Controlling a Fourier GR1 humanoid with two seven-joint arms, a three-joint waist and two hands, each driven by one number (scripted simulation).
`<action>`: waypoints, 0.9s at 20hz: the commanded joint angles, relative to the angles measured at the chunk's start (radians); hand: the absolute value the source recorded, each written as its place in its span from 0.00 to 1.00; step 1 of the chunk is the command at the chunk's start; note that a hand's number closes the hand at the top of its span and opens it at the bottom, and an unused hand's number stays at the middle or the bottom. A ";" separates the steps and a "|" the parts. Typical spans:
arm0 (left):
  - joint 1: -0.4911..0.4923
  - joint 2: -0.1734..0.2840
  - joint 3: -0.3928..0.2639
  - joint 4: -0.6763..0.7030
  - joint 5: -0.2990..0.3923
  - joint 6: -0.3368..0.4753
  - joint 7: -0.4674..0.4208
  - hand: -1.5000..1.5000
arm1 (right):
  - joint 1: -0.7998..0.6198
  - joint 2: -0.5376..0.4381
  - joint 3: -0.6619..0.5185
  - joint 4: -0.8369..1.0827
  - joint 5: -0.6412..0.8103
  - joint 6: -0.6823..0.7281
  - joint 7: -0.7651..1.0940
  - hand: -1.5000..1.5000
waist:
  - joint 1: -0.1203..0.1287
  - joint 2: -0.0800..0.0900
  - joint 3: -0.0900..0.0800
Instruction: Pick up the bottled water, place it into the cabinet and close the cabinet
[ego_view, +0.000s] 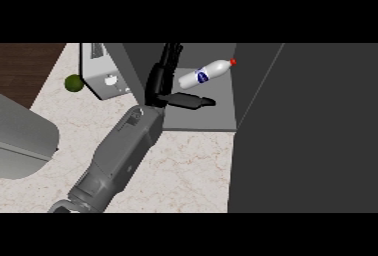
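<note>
The bottled water (207, 74) is white with a blue label and a red cap. It lies tilted inside the open cabinet (199, 119), cap toward the upper right. My left hand (161, 84) reaches into the cabinet from the lower left. Its fingers point straight up beside the bottle's base and its thumb sticks out to the right below the bottle. The hand is open and not curled round the bottle. Whether the fingers touch the bottle I cannot tell. My right hand shows nowhere.
A wide dark cabinet panel (303, 125) fills the right side. A white boxy appliance (105, 75) and a green round fruit (73, 83) sit at the upper left. A large grey object (22, 140) lies at the left edge on the pale marbled counter (184, 165).
</note>
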 joint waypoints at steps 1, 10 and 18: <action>0.165 0.002 -0.002 -0.169 0.051 0.011 0.058 0.00 | 0.006 0.018 0.016 0.017 0.026 -0.012 -0.024 0.00 | 0.044 -0.020 -0.002; 0.495 0.048 -0.169 -0.680 0.064 0.078 0.179 0.00 | 0.059 -0.016 0.009 -0.034 -0.008 0.010 -0.016 0.00 | 0.037 -0.015 -0.002; 0.851 0.185 -0.324 -1.205 0.044 0.099 0.320 0.00 | -0.031 -0.103 0.023 -0.062 0.053 0.061 0.062 1.00 | 0.023 -0.002 -0.002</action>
